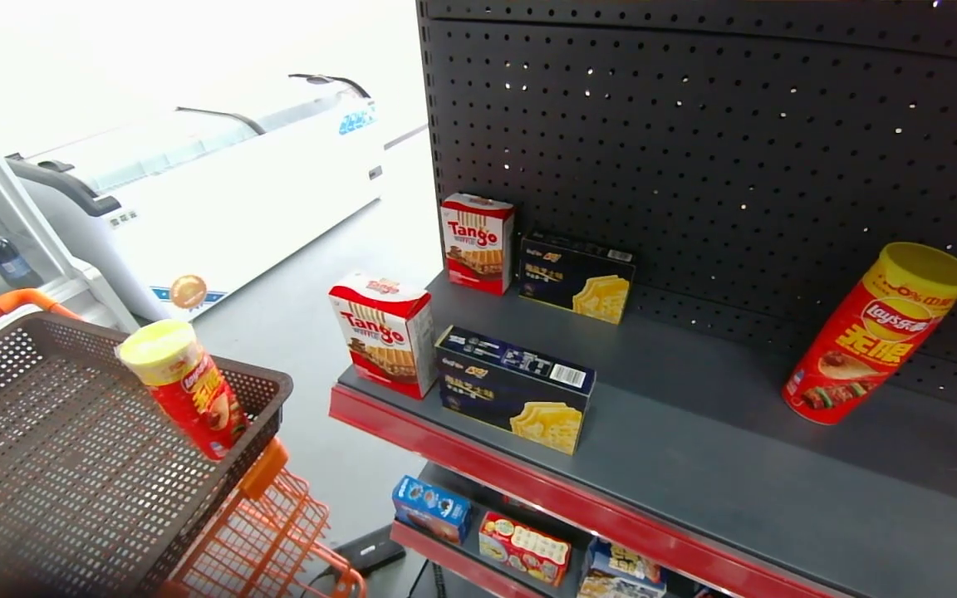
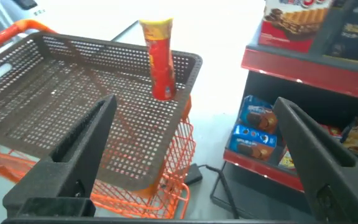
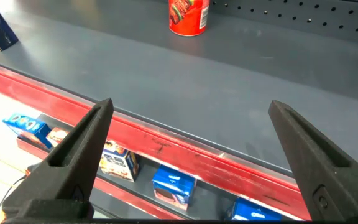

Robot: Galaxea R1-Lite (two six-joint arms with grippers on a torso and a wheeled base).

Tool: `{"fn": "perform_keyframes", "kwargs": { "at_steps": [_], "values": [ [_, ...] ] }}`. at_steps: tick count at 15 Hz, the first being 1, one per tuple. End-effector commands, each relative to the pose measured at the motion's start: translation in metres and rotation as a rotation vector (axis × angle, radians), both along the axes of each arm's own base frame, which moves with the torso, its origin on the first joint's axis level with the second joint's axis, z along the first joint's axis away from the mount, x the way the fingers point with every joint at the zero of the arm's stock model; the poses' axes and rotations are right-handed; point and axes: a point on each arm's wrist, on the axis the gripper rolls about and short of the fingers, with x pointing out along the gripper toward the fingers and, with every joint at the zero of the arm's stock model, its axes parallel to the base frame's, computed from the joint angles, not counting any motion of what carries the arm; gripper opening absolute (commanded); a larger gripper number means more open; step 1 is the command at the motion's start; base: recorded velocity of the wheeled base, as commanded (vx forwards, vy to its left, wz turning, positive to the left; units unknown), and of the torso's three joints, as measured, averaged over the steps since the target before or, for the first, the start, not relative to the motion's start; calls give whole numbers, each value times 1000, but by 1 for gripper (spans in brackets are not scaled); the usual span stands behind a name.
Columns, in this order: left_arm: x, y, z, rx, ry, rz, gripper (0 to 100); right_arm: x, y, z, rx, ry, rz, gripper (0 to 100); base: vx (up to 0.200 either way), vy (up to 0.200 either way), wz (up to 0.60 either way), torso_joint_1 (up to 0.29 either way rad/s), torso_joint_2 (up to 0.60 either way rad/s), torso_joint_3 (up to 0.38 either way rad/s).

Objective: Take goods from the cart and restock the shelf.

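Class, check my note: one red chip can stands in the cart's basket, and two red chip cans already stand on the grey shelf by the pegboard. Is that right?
Not quite. The head view shows a single red chip can on the grey shelf by the pegboard, not two. The rest holds: the other can stands in the cart's basket.

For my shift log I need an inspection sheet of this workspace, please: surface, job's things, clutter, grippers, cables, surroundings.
Surface: grey shelf, partly bare.
Job's things: cart can standing in the cart basket; shelf can, wafer boxes and dark boxes on the shelf.
Clutter: nothing seen.
Grippers: left gripper by the cart basket, jaws open; right gripper by the shelf edge, jaws open.
Cables: black cable on the floor.
Surroundings: white freezer; stocked lower shelf.
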Motion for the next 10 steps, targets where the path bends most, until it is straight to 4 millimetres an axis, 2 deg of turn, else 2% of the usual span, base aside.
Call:
{"fn": "perform_keyframes", "kwargs": {
  "at_steps": [1,5,7,10],
  "values": [
    [51,2,43,-15,226,71,100,0,0,0,0,1,0,100,0,0,0,0,0,0],
    [88,12,38,-25,405,172,100,0,0,0,0,1,0,100,0,0,0,0,0,0],
    [130,36,35,-8,418,213,100,0,0,0,0,1,0,100,0,0,0,0,0,0],
    [180,45,26,9,349,140,100,0,0,0,0,1,0,100,0,0,0,0,0,0]
  ]
}}
